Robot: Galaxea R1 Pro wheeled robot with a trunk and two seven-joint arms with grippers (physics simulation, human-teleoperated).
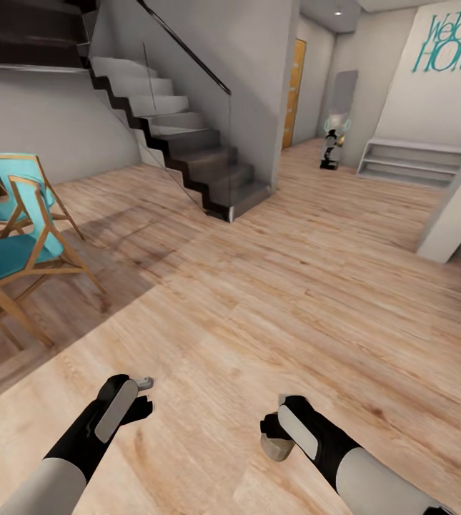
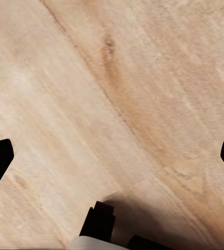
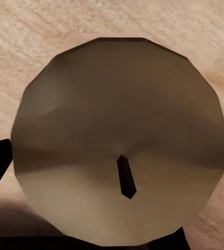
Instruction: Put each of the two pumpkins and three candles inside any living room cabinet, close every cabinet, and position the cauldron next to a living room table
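- Floor (image 1: 309,286): light wood planks run open ahead to the staircase (image 1: 187,136) and a white shelf unit (image 1: 410,159). No cabinet is in sight, so the robot is judged to be in transit with a load.
- Teal chairs (image 1: 23,229): they stand near the robot's left side. A wide turn that way could clip a leg with the base or elbow.
- Right gripper (image 1: 279,438): its fingers pinch a tan candle (image 3: 120,140) across its round sides, wick end facing the wrist camera. The hold is on a smooth curved wall, so a jolt of the base could let the candle slide out and roll away.
- Left gripper (image 1: 141,395): its fingers stand spread over bare planks, carrying nothing. It offers no backup should the candle drop.
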